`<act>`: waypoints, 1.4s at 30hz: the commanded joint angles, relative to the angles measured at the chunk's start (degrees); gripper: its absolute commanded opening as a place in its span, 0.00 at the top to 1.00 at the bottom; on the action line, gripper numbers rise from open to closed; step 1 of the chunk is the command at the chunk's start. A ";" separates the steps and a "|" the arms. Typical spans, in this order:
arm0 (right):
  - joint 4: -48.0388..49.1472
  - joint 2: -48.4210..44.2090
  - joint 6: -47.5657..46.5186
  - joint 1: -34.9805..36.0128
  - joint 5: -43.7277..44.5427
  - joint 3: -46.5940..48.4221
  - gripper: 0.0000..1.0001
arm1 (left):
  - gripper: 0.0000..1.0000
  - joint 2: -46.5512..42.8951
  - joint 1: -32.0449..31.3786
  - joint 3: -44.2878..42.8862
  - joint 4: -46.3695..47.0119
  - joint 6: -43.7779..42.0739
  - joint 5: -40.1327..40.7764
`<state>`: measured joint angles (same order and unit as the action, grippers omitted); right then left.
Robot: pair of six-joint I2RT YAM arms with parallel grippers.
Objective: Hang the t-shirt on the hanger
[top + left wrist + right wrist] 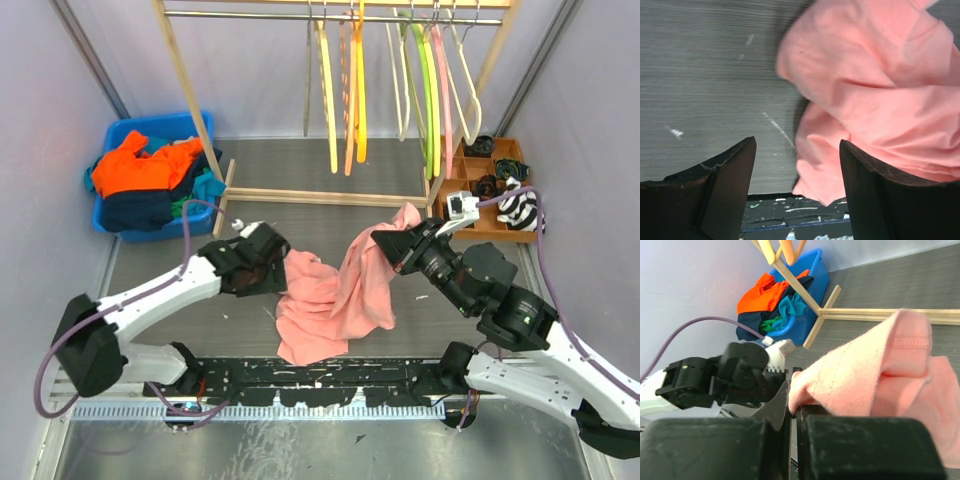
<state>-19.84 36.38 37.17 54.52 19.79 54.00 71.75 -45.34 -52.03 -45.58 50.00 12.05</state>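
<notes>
no legible text, labels, brands or numbers in any view, t-shirt [330,300] plain with no print, blue bin [125,132] unmarked on its visible walls

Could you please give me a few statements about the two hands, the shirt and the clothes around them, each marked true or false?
1. The right hand is shut on the t-shirt. True.
2. The left hand is clamped on the t-shirt. False: its fingers are apart, with fabric beside one of them.
3. The t-shirt is on the hanger. False: the hanger hangs bare on the rail, and the t-shirt trails onto the table.
4. The blue bin holds an orange garment. True.
</notes>
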 commanded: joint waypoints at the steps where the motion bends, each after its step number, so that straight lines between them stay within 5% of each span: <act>1: -4.42 0.05 -2.44 -0.12 3.64 8.53 0.99 | 0.25 6.55 -5.71 -5.53 5.15 2.22 4.24; 7: -7.04 -1.67 -3.75 -0.13 6.02 9.97 0.99 | 0.26 10.39 -12.28 -6.46 4.69 5.40 6.17; 16: -8.08 -1.69 -4.37 -0.14 6.33 10.31 0.99 | 0.26 3.91 -19.75 1.32 2.44 12.52 9.99; 23: -8.34 -1.77 -4.33 -0.16 6.11 10.97 0.99 | 0.26 10.76 -21.89 5.03 9.03 14.95 9.28; 25: -8.67 -1.88 -4.18 -0.12 5.89 11.03 0.99 | 0.38 12.83 -21.90 5.32 11.05 15.22 9.92; 30: -9.91 -2.45 -3.82 -0.12 5.88 10.88 0.99 | 0.98 12.21 -22.02 2.43 7.13 14.54 10.88; 36: -10.69 -3.16 -3.65 -0.12 6.56 10.06 0.99 | 1.00 -5.28 -22.15 -4.28 -9.43 13.77 19.27; 42: -10.30 -0.97 -4.08 -0.15 6.93 10.09 0.99 | 0.98 -14.99 -19.35 -21.61 -23.02 8.49 25.79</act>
<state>-32.95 34.15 33.50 54.52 25.30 62.35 60.73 -66.65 -63.90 -56.73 62.37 29.74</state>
